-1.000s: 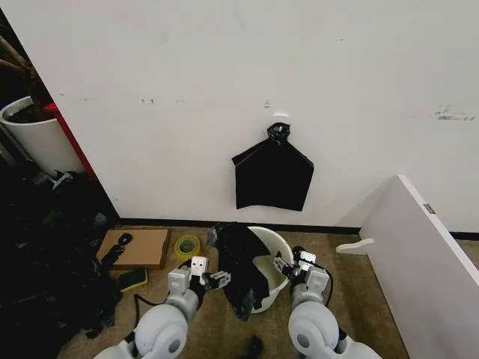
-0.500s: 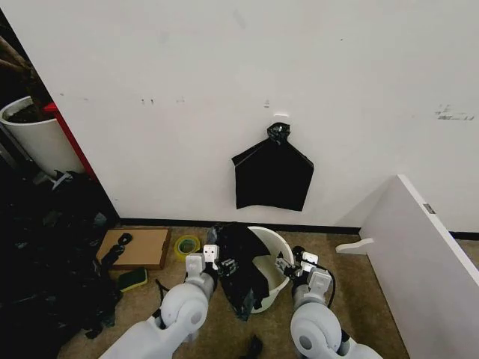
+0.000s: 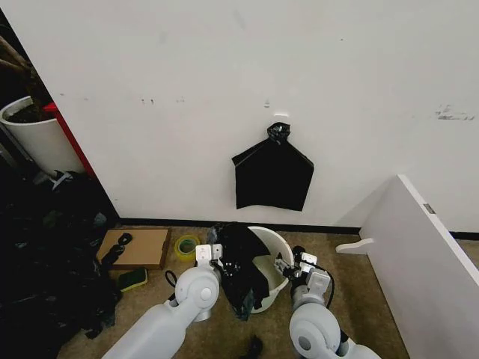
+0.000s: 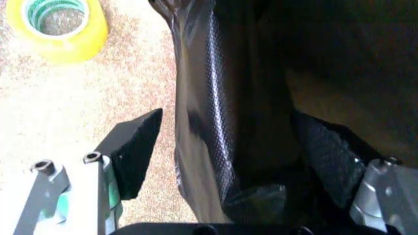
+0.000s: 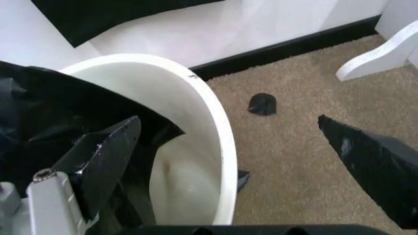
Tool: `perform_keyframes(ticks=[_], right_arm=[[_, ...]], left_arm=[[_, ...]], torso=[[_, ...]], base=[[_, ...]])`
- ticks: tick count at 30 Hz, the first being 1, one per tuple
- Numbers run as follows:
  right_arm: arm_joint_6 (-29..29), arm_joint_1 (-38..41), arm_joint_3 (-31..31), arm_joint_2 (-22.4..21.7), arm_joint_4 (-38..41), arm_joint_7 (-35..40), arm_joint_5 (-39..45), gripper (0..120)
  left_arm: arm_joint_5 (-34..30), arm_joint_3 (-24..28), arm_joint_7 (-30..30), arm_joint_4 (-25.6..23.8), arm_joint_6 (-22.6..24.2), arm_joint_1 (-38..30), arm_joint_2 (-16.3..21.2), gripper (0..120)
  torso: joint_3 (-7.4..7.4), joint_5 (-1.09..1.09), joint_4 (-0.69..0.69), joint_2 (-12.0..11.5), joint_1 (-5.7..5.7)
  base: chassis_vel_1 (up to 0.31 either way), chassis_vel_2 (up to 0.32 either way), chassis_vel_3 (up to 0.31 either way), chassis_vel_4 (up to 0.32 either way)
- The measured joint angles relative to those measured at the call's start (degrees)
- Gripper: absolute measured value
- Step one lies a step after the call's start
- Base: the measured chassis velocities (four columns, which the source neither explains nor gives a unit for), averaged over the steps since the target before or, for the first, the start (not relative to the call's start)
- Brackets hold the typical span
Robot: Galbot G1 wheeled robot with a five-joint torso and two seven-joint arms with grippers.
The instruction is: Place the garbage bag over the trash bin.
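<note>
The white trash bin (image 3: 278,247) stands on the carpet by the wall. The black garbage bag (image 3: 241,265) hangs crumpled over its left rim and partly inside. My left gripper (image 3: 222,263) is against the bag; in the left wrist view it (image 4: 225,117) is open, with a glossy fold of the bag (image 4: 222,83) between its fingers (image 4: 134,152). My right gripper (image 3: 288,267) is at the bin's right side. It (image 5: 227,122) is open and straddles the bin rim (image 5: 216,132), one finger (image 5: 104,156) inside near the bag (image 5: 58,107) and the other outside.
A flat black bundle (image 3: 272,178) hangs on the wall above the bin. A yellow tape roll (image 3: 186,245) and a cardboard box (image 3: 137,247) lie left of it. A white panel (image 3: 426,254) stands at right, a black heap (image 3: 45,247) and a plant pot (image 3: 34,134) at left.
My left arm has swung right and forward until its gripper reached the bag. The right gripper, the bin and the bag have hardly moved.
</note>
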Motion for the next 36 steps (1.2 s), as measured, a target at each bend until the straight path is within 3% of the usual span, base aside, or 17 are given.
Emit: perform_keyframes(ticks=[5, 12, 21, 29, 33, 36], right_arm=[[0.02, 0.14, 0.04, -0.09, -0.11, 0.0, 0.01, 100], [0.24, 0.62, 0.12, 0.19, -1.02, -0.11, -0.15, 100], [0.32, 1.16, -0.05, 0.46, -1.46, -0.2, 0.11, 100], [0.37, 1.09, -0.16, 0.74, -1.58, -0.28, -0.53, 100], [0.8, 0.56, 0.3, 0.16, -0.37, -1.0, -2.67, 100], [1.09, 0.26, 1.02, -0.63, 2.3, -2.59, -5.09, 100]], left_arm=[[-0.05, 0.18, -0.02, 1.56, 0.03, -0.78, -0.89, 61], [-1.57, 0.31, -0.46, 3.1, -0.11, -2.23, -1.39, 30], [-2.12, 0.16, -0.92, 4.16, -0.43, -2.79, -1.05, 3], [-1.52, -0.26, -0.49, 3.64, -0.73, -2.79, -0.62, 1], [3.16, -0.9, 2.52, 2.09, -2.61, -1.66, 0.36, 1], [8.37, -2.0, 7.27, 0.85, -7.39, -0.18, 1.89, 1]], torso=[[0.0, 0.0, 0.0, 0.0, 0.0], [0.0, 0.0, 0.0, 0.0, 0.0], [0.0, -0.01, 0.0, 0.0, 0.0], [0.0, 0.0, -0.01, 0.0, 0.0], [0.0, 0.0, -0.01, 0.0, 0.0], [0.0, 0.0, 0.01, 0.0, 0.0]], base=[[0.0, 0.0, 0.0, 0.0], [0.0, 0.0, 0.0, 0.0], [0.0, 0.0, 0.0, 0.0], [0.0, 0.0, 0.0, 0.0], [0.0, 0.0, 0.0, 0.0], [0.0, 0.0, 0.0, 0.0]])
